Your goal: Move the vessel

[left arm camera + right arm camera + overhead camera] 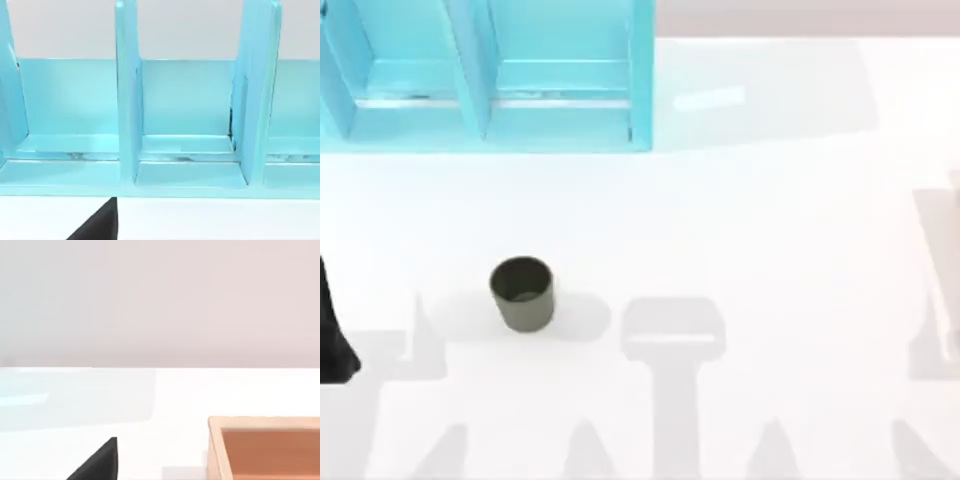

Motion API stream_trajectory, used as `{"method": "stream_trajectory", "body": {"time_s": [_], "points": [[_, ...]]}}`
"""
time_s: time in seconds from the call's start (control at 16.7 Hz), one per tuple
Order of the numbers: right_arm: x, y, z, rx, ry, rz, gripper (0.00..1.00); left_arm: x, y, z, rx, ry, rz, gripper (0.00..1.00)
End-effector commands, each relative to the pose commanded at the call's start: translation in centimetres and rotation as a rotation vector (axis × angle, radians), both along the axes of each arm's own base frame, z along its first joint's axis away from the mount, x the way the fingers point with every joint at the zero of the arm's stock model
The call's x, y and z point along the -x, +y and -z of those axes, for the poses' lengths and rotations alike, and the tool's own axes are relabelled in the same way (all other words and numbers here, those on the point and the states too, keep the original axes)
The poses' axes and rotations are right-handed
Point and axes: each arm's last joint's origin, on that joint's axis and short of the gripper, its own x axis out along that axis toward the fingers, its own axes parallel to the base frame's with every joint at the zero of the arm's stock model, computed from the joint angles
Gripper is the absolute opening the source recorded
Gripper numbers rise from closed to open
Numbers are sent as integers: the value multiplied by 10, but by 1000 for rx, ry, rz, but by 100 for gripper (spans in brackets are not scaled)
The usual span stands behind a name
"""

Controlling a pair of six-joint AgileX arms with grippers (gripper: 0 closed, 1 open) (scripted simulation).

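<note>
On white table (740, 230), left of centre: olive-grey cup (523, 293) upright, untouched, near teal divider rack (480, 90). Left arm (332, 340) parked at left edge, well apart from cup; fingers — can't tell. Wooden box (265, 447) in right wrist view.

Flat white matte tabletop (770, 220), evenly lit w/ soft grey shadows across near edge. Glossy turquoise shelf unit w/ upright dividers (490, 90) sits at far left of table; open compartments, light glare on its floor panels. Plain pale grey-pink wall (160, 300) behind table. Light wooden open box w/ orange-brown inside (265, 447) rests on tabletop, seen in right wrist view.
</note>
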Motion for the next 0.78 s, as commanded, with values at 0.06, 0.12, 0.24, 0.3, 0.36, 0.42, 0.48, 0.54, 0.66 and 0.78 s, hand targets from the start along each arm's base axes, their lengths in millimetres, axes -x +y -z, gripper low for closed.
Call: {"method": "stream_trajectory", "body": {"time_s": [0.06,0.12,0.24,0.3,0.36,0.42,0.48,0.54,0.66,0.78], "points": [[0,0,0,0,0,0,100,0,0,0,0,0,0,100],[0,0,0,0,0,0,100,0,0,0,0,0,0,100],[0,0,0,0,0,0,100,0,-1,-6,10,25,8,100],[0,0,0,0,0,0,100,0,-2,-11,20,51,17,100],[0,0,0,0,0,0,100,-1,-3,-19,32,83,29,100],[0,0,0,0,0,0,100,-2,-5,-29,46,123,43,100],[0,0,0,0,0,0,100,-4,-7,-41,61,170,60,100],[0,0,0,0,0,0,100,-8,-10,-53,77,226,77,100],[0,0,0,0,0,0,100,-22,-17,-79,106,365,109,100],[0,0,0,0,0,0,100,-45,-27,-101,128,540,135,100]]}}
